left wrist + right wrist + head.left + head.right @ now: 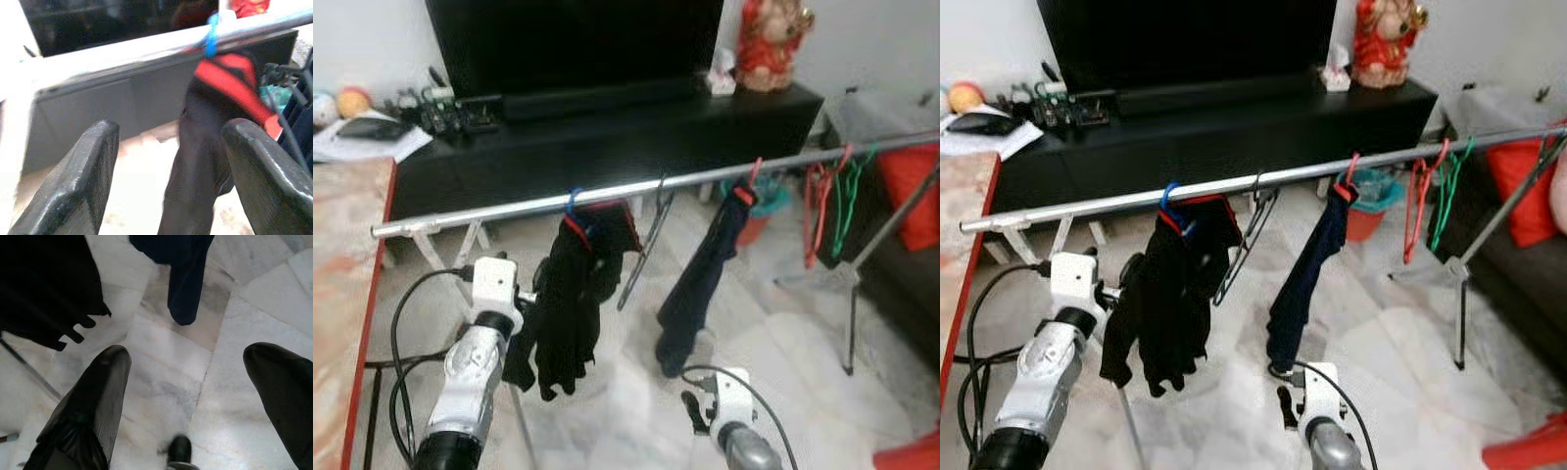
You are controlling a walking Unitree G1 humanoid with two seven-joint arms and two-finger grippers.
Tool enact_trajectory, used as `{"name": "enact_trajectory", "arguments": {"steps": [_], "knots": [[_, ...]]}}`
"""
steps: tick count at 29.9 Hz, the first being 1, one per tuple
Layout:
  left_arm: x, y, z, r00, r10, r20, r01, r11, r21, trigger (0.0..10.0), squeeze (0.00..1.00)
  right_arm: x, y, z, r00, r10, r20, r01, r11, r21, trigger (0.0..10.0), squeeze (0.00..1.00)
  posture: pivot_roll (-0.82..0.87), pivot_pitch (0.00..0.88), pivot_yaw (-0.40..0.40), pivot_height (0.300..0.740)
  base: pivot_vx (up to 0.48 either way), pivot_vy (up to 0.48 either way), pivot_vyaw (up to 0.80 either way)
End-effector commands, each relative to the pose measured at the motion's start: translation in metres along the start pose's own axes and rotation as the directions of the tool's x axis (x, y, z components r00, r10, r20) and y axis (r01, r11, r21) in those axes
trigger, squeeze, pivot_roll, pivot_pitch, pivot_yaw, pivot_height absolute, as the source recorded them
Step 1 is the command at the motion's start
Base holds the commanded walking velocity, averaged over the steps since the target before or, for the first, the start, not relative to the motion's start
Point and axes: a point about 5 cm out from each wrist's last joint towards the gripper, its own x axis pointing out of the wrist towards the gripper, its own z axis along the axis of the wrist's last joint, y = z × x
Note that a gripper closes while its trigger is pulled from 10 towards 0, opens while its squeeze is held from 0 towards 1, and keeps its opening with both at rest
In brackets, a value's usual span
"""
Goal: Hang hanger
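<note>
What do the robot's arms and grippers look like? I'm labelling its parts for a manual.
Both arms are silver metal tubes with white housings near the wrist. The left arm has black cables looping beside it; the right arm carries a thin black cable too. The left gripper and right gripper each have two long, rounded, matte black fingers.

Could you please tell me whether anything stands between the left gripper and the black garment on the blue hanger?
Nothing visible does. The left gripper has its jaws open, facing the black garment with red trim that hangs from the blue plastic hanger on the silver metal rail.
</note>
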Motion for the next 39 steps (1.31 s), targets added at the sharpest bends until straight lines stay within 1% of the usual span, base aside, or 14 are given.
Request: {"name": "enact_trajectory", "arguments": {"steps": [1,13,14,17,20,21,22,24,30,31,32,33,36,39], "knots": [[0.001,-0.004,0.004,1.0,-0.019,0.009,0.019,1.0,-0.006,10.0,0.0,-0.002,-0.005,-0.006,1.0,-0.015,-0.023,0.015,1.0,0.003,10.0,0.0,0.02,0.0,-0.003,0.74,0.247,0.0,0.0],[-0.001,-0.013,0.038,0.982,-0.116,0.15,0.122,0.992,-0.026,10.0,0.0,-0.001,-0.016,-0.002,0.999,-0.037,-0.03,0.037,0.999,0.013,10.0,0.0,0.03,0.0,-0.003,0.74,0.0,0.0,0.0],[0.0,-0.029,0.054,0.951,-0.253,0.179,0.261,0.965,-0.026,10.0,0.0,0.001,-0.023,0.004,0.999,-0.043,-0.028,0.043,0.999,0.009,10.0,0.0,0.03,0.0,-0.009,0.74,0.0,0.0,0.0],[-0.002,-0.063,0.076,0.853,-0.482,0.201,0.497,0.867,-0.029,10.0,0.0,0.0,-0.022,0.002,0.998,-0.04,-0.042,0.04,0.999,-0.001,10.0,0.0,0.04,0.0,-0.005,0.74,0.0,0.0,0.0],[-0.002,-0.066,0.076,0.838,-0.51,0.193,0.524,0.851,-0.029,10.0,0.0,0.0,-0.019,-0.001,0.998,-0.038,-0.046,0.038,0.999,-0.001,10.0,0.0,0.04,0.0,-0.005,0.74,0.0,0.0,0.0],[-0.004,-0.072,0.075,0.812,-0.556,0.177,0.57,0.821,-0.037,10.0,0.0,-0.001,-0.019,-0.002,0.998,-0.038,-0.045,0.038,0.999,0.0,10.0,0.0,0.03,0.0,-0.002,0.74,0.0,0.0,0.0],[-0.004,-0.072,0.075,0.812,-0.556,0.177,0.57,0.821,-0.037,10.0,0.0,-0.001,-0.019,-0.002,0.998,-0.038,-0.045,0.038,0.999,0.0,10.0,0.0,0.03,0.0,-0.002,0.74,0.0,0.0,0.0],[-0.007,-0.087,0.069,0.753,-0.646,0.126,0.656,0.752,-0.065,10.0,0.0,-0.002,-0.017,-0.006,0.998,-0.04,-0.049,0.04,0.999,0.001,10.0,0.0,0.03,0.0,-0.002,0.74,0.0,0.0,0.0],[0.001,-0.09,0.061,0.778,-0.621,0.092,0.628,0.774,-0.083,10.0,0.0,-0.003,-0.017,-0.008,0.998,-0.05,-0.048,0.05,0.999,0.011,10.0,0.0,0.03,0.0,0.001,0.74,0.0,0.0,0.0],[0.009,-0.079,0.058,0.858,-0.507,0.087,0.513,0.854,-0.086,10.0,0.0,-0.002,-0.017,-0.006,0.998,-0.055,-0.036,0.056,0.998,0.028,10.0,0.0,0.03,0.0,0.006,0.74,0.0,0.0,0.0],[0.009,-0.079,0.058,0.858,-0.507,0.087,0.513,0.854,-0.086,10.0,0.0,-0.002,-0.017,-0.006,0.998,-0.055,-0.036,0.056,0.998,0.028,10.0,0.0,0.03,0.0,0.006,0.74,0.0,0.0,0.0],[0.014,-0.062,0.048,0.927,-0.371,0.057,0.374,0.922,-0.096,10.0,0.0,-0.002,-0.017,-0.004,0.998,-0.054,-0.02,0.055,0.998,0.039,10.0,0.0,0.03,0.0,0.006,0.74,0.0,0.0,0.0],[0.011,-0.038,0.029,0.977,-0.214,-0.003,0.213,0.973,-0.09,10.0,0.0,-0.001,-0.016,-0.002,0.998,-0.053,-0.016,0.053,0.998,0.033,10.0,0.0,0.03,0.0,0.007,0.74,0.0,0.0,0.0],[-0.005,-0.017,0.005,0.992,-0.106,-0.074,0.101,0.992,-0.072,10.0,0.0,-0.001,-0.016,-0.004,0.998,-0.054,-0.029,0.055,0.998,0.026,10.0,0.0,0.03,0.0,0.002,0.74,0.0,0.0,0.0]]}}
